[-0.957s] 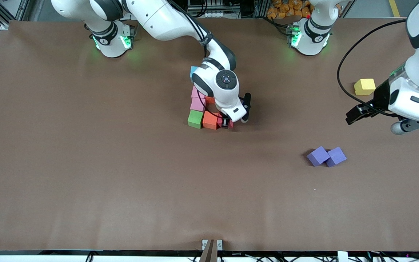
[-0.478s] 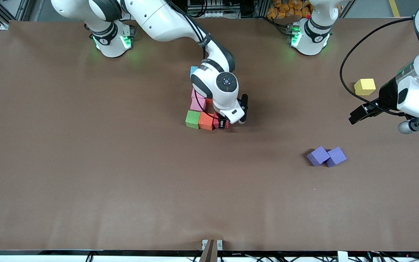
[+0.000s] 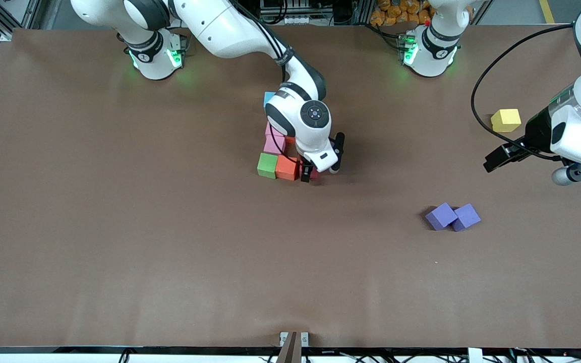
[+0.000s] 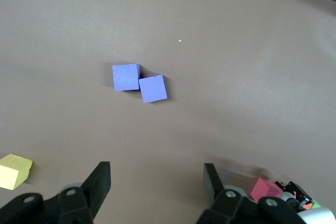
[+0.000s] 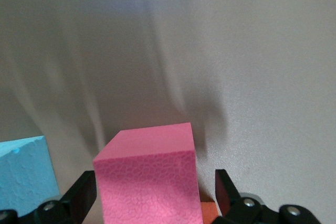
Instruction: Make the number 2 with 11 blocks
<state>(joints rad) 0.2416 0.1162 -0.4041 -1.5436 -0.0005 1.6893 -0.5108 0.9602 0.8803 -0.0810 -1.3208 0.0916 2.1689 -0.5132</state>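
The blocks sit mid-table in a tight cluster: green [image 3: 267, 165], orange [image 3: 287, 168], pink [image 3: 274, 143] and a light blue one [image 3: 269, 97] partly under the right arm. My right gripper [image 3: 309, 174] is down at the row's end beside the orange block. It is open around a pink-red block [image 5: 149, 177], with a gap showing at one finger [image 5: 224, 192]. A light blue block [image 5: 23, 171] lies beside it. The yellow block [image 3: 506, 120] lies alone toward the left arm's end. My left gripper [image 3: 495, 160] hovers open and empty near it.
Two purple cubes [image 3: 442, 216] [image 3: 466, 217] touch each other, nearer the front camera than the yellow block; the left wrist view shows them [image 4: 139, 82] ahead of the open left gripper [image 4: 157, 182]. The left arm's black cable [image 3: 477, 96] loops above the table by the yellow block.
The right gripper has opened and let go of the pink-red block beside the orange one, after nudging the row slightly. The left arm drew back a little, then held still.
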